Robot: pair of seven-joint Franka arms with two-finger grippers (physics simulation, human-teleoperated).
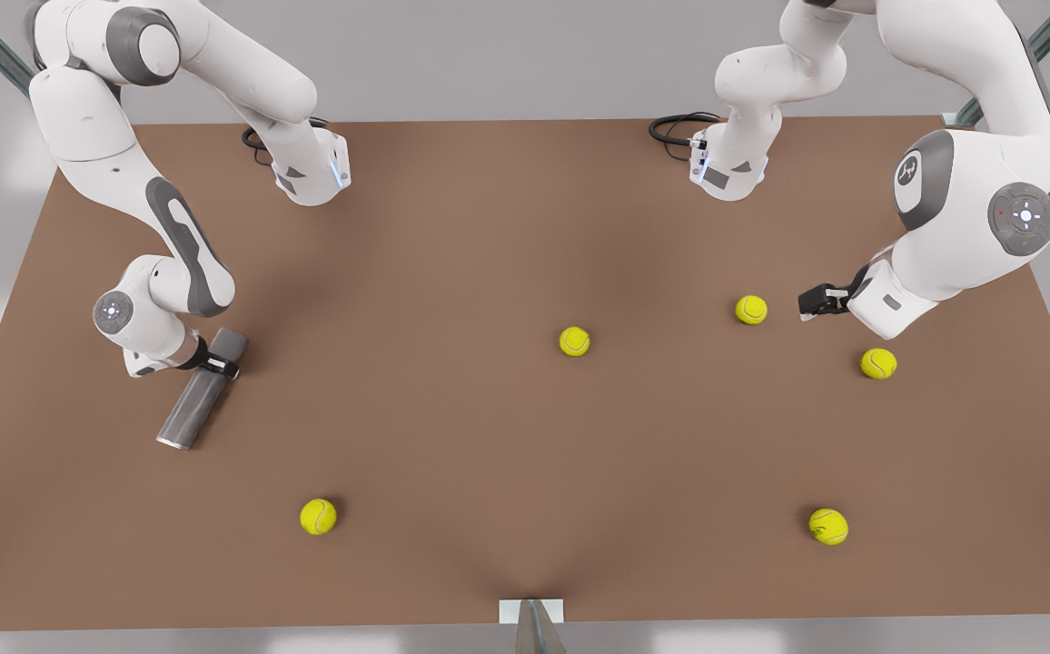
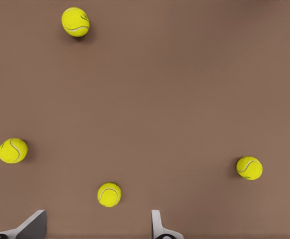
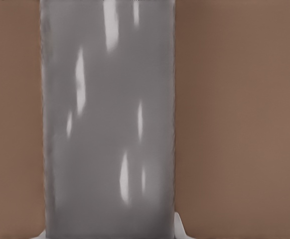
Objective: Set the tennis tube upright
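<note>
The tennis tube (image 1: 193, 409) is a dark grey cylinder lying at a slant near the front view's left edge of the table, its silvery rim (image 1: 177, 442) toward the front. My right gripper (image 1: 216, 366) is shut across the tube's upper part. In the right wrist view the tube (image 3: 109, 119) sits close up, with a fingertip (image 3: 181, 229) beside it. My left gripper (image 1: 807, 302) waits open on the front view's right, nothing between its fingers (image 2: 157, 226).
Several yellow-green tennis balls lie on the brown table (image 1: 452, 227): one mid-table (image 1: 574, 341), one just beside the left gripper (image 1: 750, 310), one in front of it (image 1: 878, 363), two near the front edge (image 1: 318, 516) (image 1: 828, 526). A ball (image 2: 109, 194) lies close ahead of the left fingers.
</note>
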